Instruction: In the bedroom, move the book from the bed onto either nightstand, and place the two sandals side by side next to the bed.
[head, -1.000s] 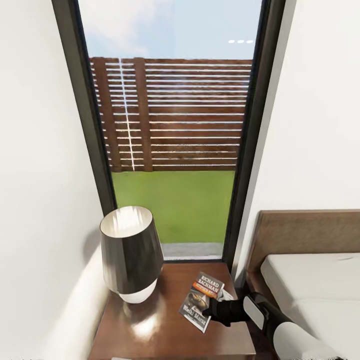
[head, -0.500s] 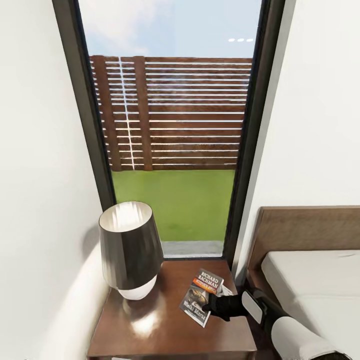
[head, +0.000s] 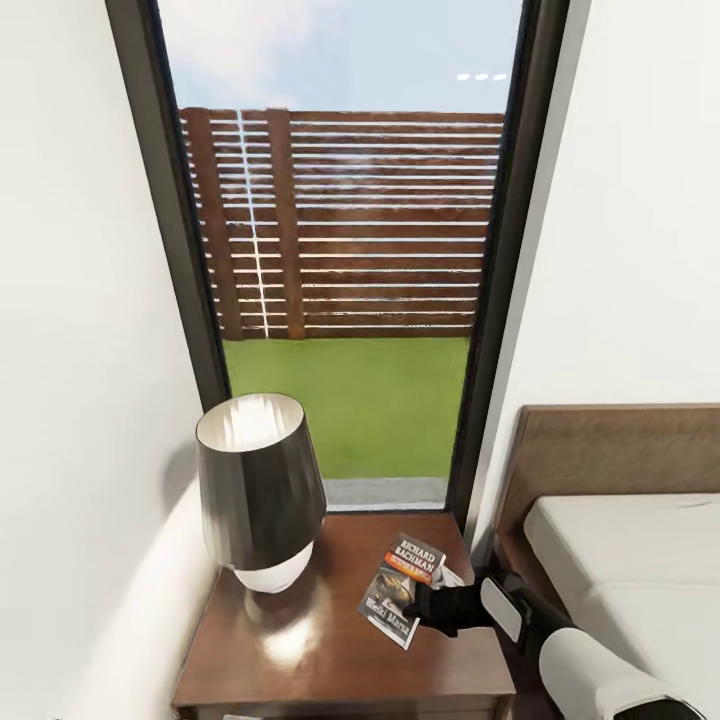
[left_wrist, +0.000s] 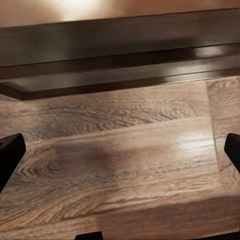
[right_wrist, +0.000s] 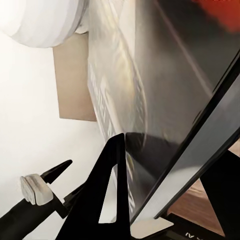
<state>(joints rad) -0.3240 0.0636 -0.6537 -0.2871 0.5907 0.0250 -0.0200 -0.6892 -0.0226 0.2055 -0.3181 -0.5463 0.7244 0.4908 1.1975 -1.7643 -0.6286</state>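
- The book (head: 404, 590) sits at the nightstand's (head: 300, 650) right edge, tilted, not yet flat, clear of the lamp (head: 258, 495)
- Right gripper (head: 425, 605) is clamped on the book's near edge; left gripper (left_wrist: 120, 155) is spread wide above the wood floor (left_wrist: 120, 150)
- Lower the book until it lies flat, well inside the edge, before letting go

This is a bedroom in a home. A bed (head: 630, 560) with a brown wooden headboard (head: 620, 450) and a pale mattress stands against a white wall. Just beside it is a small dark wooden nightstand (head: 300, 650) with a lamp (head: 258, 490) on top. A tall window (head: 345, 250) looks out on green grass and a wooden fence.
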